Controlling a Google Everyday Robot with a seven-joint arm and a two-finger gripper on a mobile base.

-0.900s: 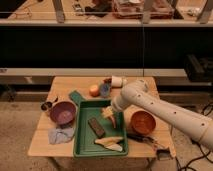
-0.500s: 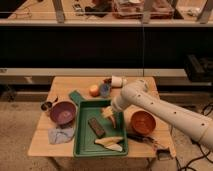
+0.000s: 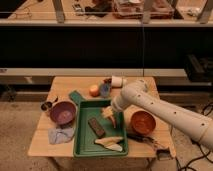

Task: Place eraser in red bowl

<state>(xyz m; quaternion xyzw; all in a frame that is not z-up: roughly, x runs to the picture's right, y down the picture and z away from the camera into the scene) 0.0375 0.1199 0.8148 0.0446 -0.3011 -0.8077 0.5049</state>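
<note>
Closest to the front, a pale, long banana-shaped piece (image 3: 109,143) lies in the flat green plastic tray (image 3: 86,144). Left of the tray, a crumpled light blue cloth (image 3: 61,134) sits on the light wooden table (image 3: 65,82). On the right side of the tray, a thin dark tool (image 3: 148,141) lies on the wood.

A bit farther back, the small dark grey block eraser (image 3: 97,127) lies flat in the middle of the tray. It is not in a bowl. The round orange-red shiny bowl (image 3: 142,122) stands on the table just to the right of the tray. The round purple bowl (image 3: 63,112) stands on the left side, touching the cloth.

My gripper (image 3: 112,115) hangs over the far part of the tray, between the eraser and the orange-red bowl, and apart from the eraser. I cannot tell if it is spread wide or pinched together.

Farther back are a small metal cup (image 3: 46,106), a round orange fruit (image 3: 94,90) and a white cup (image 3: 117,81) lying on its side.
</note>
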